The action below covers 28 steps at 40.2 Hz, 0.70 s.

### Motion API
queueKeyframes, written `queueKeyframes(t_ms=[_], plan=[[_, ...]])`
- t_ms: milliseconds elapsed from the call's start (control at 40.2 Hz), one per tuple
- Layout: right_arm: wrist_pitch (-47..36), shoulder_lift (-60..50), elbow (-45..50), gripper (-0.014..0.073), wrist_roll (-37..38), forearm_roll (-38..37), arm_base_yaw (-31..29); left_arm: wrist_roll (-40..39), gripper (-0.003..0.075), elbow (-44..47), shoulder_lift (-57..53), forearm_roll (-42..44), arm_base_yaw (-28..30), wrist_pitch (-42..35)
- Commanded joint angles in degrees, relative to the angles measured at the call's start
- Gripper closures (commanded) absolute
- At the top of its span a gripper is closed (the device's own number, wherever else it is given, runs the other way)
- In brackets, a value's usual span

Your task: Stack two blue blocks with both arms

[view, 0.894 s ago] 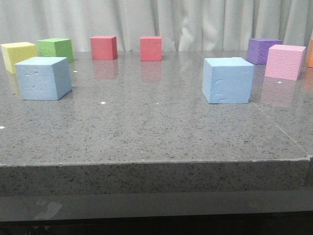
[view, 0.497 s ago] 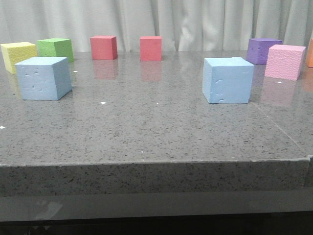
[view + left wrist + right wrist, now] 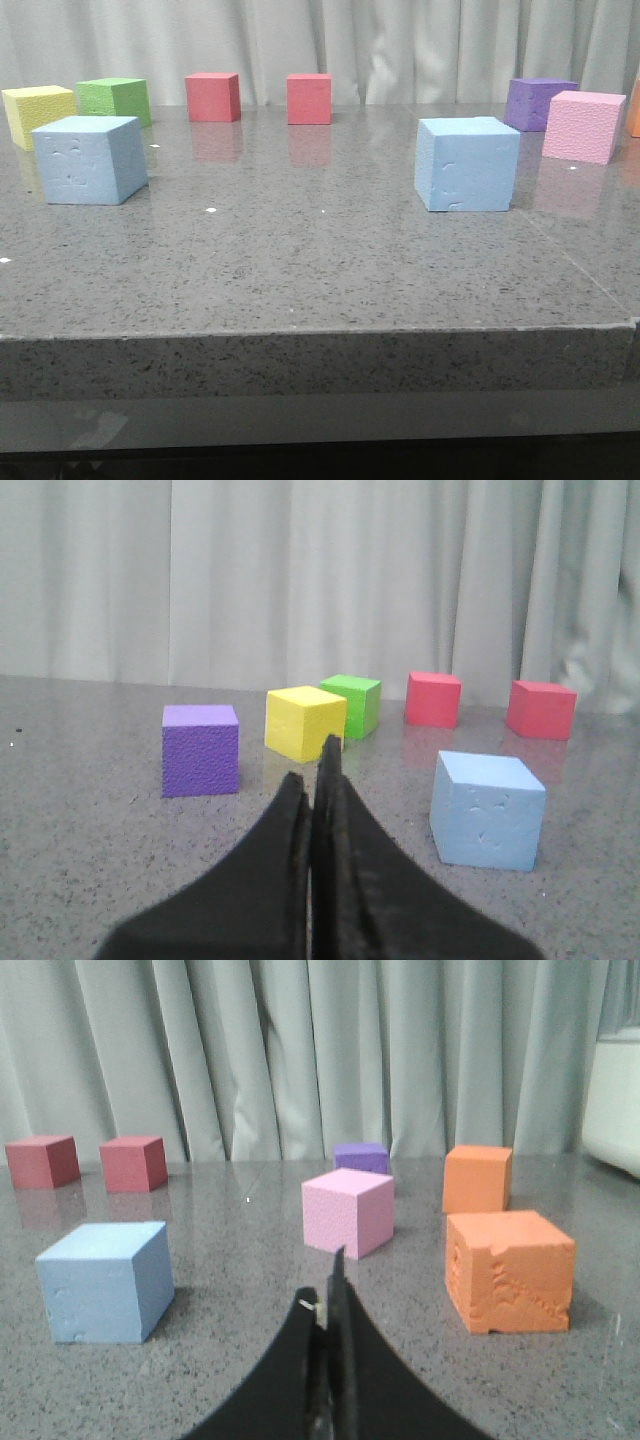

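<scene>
- Blue blocks are both sitting flat on the grey table (image 3: pixel 300 290), well apart: left blue block (image 3: pixel 88 160) on the left side, right blue block (image 3: pixel 466 165) right of centre. Nothing stacked yet.
- Left gripper (image 3: pixel 312 780) and right gripper (image 3: pixel 335 1280) only show in the wrist views; both have their jaws pressed together, holding nothing.
- Looks like the very start, so next each arm needs to spread its jaws and reach its nearest block.
- Pink cube (image 3: pixel 584 126) and purple cube (image 3: pixel 538 103) sit near the right block; yellow cube (image 3: pixel 38 112) and green cube (image 3: pixel 113 98) sit behind the left one. The lane between the blue blocks looks open.
</scene>
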Motion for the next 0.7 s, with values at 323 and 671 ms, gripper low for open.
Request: queueKeyframes(t_ms=[323, 671], plan=[[19.9, 6.1, -24.8, 0.0715, 0.0, -1.3, -0.2, -0.8, 0.0739, -27.1, 4.0, 0.1, 0.0, 11.6], [26.4, 21.2, -38.9, 0.0715, 0.0, -1.3, -0.2, -0.8, 0.0739, -42.1, 18.8, -0.3, 0.0, 30.5]])
